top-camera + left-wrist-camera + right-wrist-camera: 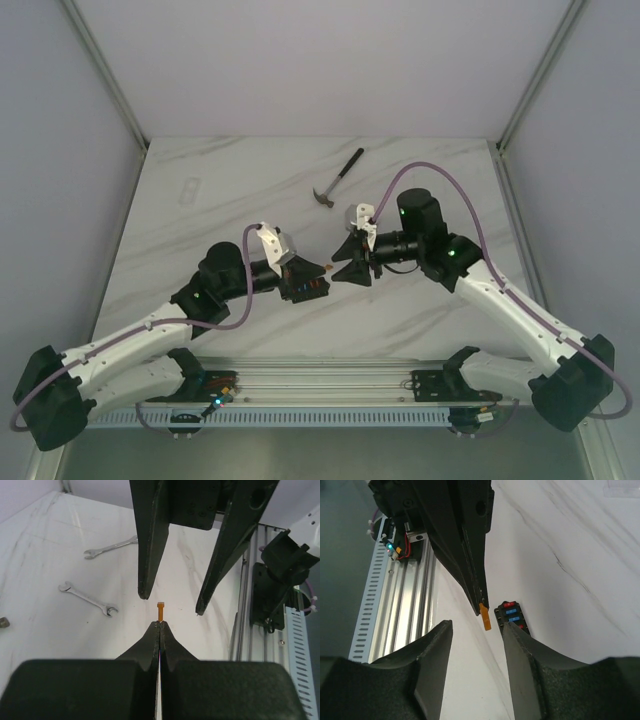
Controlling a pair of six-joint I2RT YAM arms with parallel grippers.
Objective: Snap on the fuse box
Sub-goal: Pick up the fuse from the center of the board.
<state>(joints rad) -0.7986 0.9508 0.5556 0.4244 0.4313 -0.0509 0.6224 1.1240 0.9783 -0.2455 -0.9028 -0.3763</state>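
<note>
Lab test cell (white walls [320, 60], aluminium frame [104, 72]) around marble table [240, 185].

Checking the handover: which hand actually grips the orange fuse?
The left hand: it is shut on the orange fuse at its lower end, while the right hand stands open either side of it, not touching.

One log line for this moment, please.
left gripper: shut on orange fuse | right gripper: open, jaws either side of fuse, apart from it | fuse box: on table, ungripped
</note>
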